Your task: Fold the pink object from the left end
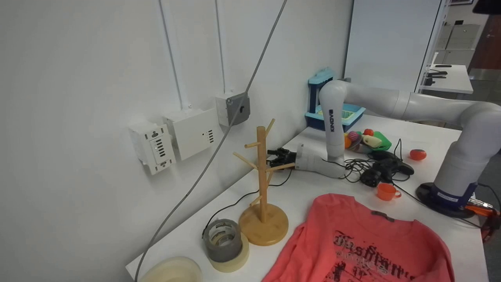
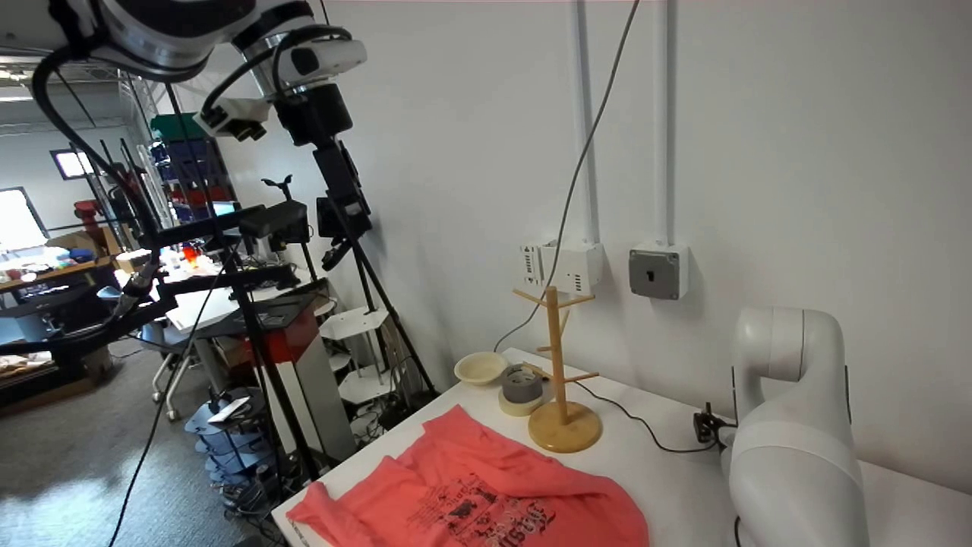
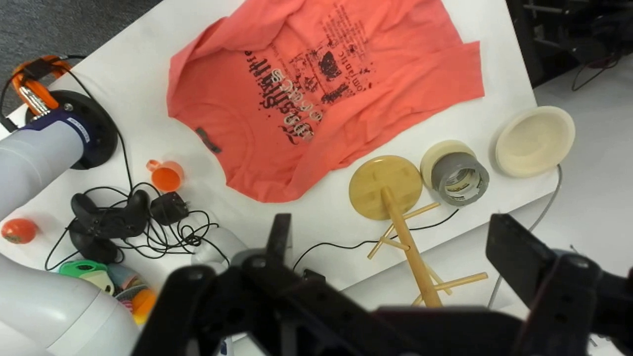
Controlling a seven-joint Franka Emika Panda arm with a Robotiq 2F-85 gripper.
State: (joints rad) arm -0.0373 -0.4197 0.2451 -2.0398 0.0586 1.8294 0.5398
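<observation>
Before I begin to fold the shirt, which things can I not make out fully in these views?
Shirt: cut off by the top edge in the wrist view and by the bottom edge in both exterior views.
Its small print: too small to read in the wrist view.
Mug tree: top hidden behind the gripper in the wrist view.
Bowl: cut off by the bottom edge in an exterior view.

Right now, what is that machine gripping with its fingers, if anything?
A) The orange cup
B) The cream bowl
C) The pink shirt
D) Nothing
D: in the wrist view the fingers stand wide apart with nothing clasped; the wooden mug tree seen between them stands on the table beyond, and the pink shirt lies there too, untouched by them.
</observation>
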